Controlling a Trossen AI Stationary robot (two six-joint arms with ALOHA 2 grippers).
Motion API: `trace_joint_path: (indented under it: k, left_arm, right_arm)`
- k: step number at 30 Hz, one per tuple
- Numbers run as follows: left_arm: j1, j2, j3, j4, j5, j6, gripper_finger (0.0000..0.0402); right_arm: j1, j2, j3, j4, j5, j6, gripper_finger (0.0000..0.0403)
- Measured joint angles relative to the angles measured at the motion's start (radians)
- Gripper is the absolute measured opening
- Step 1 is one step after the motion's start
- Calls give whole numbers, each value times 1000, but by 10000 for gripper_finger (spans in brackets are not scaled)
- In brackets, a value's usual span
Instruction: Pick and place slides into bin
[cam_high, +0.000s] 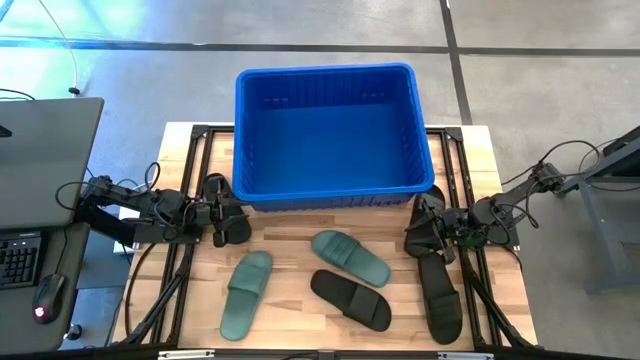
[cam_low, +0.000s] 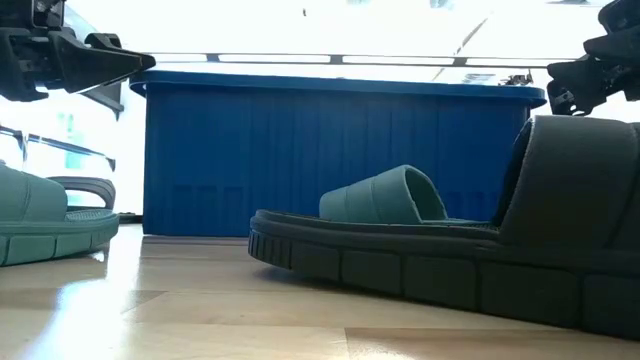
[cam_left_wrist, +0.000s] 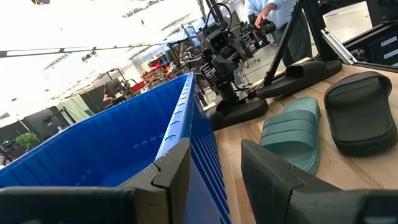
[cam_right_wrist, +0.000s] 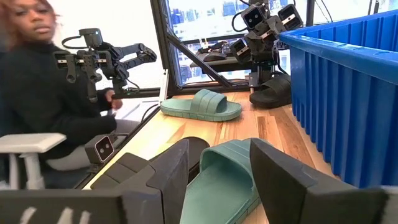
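Wooden tabletop (cam_high: 300, 320) under us carries the blue bin (cam_high: 333, 190), empty. In front of the bin lie green and black slides (cam_high: 350, 257). Our left gripper (cam_high: 222, 212) and right gripper (cam_high: 428, 232) flank its near corners, jaws parted, empty. We judge the slides light, bendy rubber, best pinched across the strap.

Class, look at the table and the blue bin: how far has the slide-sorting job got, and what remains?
Done: nothing; the bin looks empty. In hand: nothing; the left end effector and right end effector both stand open by the bin's front corners, over black slides. Left: two green slides, the middle black slide, the front right black slide and one under each arm.
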Motion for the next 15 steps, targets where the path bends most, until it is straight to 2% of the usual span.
trace_joint_path:
  k: [15]
  left_arm:
    - [0,0,0,0,0,0,127]
  right_arm:
    - [0,0,0,0,0,0,158]
